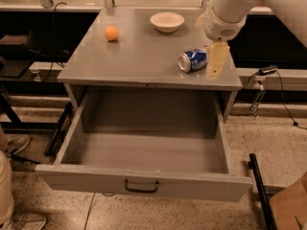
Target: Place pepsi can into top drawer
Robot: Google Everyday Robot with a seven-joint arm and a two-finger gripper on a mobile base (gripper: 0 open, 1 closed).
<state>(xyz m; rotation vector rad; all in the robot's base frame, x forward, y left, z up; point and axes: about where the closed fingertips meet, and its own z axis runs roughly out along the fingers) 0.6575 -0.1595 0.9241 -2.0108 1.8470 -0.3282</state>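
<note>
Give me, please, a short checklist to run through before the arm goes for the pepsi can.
1. The top drawer is pulled open, floor in view: ok.
2. The pepsi can lies on its side on the tabletop, near the right front corner: ok.
3. The claw is around the can: not ok; it hangs beside the can's right end.
4. The claw touches the can: cannot tell.
5. The orange ball and white bowl sit apart from the can: ok.

one pepsi can [193, 60], one orange ball [111, 33], one white bowl [167, 21], one top drawer [144, 186] — one end effector [215, 65] beside the can.
</note>
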